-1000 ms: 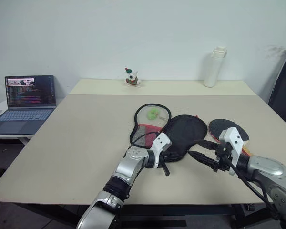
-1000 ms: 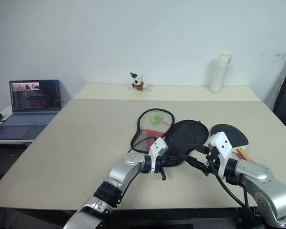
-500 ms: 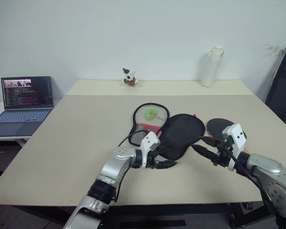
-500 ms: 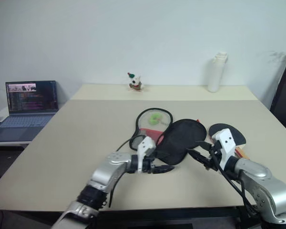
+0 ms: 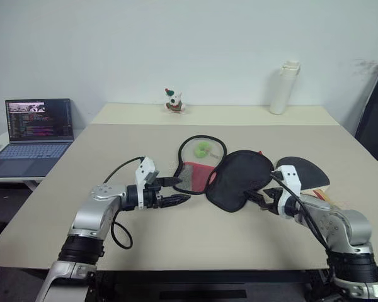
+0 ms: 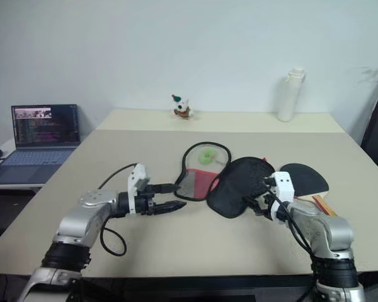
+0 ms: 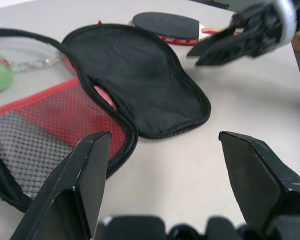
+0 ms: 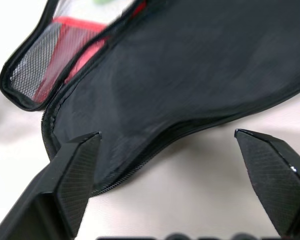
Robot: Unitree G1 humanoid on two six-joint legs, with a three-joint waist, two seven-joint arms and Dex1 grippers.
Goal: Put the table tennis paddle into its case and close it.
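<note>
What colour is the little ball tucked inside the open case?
Light green; the ball sits behind mesh in the case, clearest in the left eye view.

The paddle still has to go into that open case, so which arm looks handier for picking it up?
Probably the right. The right gripper, open, sits at the case flap, with the table tennis paddle just beyond it. The left gripper, also open, is on the case's left side.

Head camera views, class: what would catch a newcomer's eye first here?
The case lies unzipped and splayed open mid-table, its black flap folded out beside the red mesh half. The table tennis paddle rests outside it, just to its right. The open left gripper and right gripper flank the case.
</note>
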